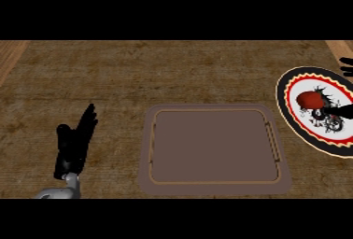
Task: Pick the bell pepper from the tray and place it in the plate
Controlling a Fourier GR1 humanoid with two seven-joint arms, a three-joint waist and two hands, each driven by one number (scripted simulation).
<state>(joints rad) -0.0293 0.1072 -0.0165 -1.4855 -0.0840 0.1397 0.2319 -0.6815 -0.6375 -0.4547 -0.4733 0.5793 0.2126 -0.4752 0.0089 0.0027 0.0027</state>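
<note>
While the pepper lies on the plate at right, the right hand is seen beyond it (fingers unclear); left hand rests spread, left of the tray.

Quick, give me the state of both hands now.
Left hand: open, fingers straight, holding nothing.
Right hand: fingertips show at the right edge, and a finger reaches over the plate to the pepper; cannot be told.

Dim, even light; no glare.

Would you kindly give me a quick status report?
Left robot hand open, resting left of tray. Right robot hand at right edge. Bell pepper on plate. Nothing blocking.
</note>
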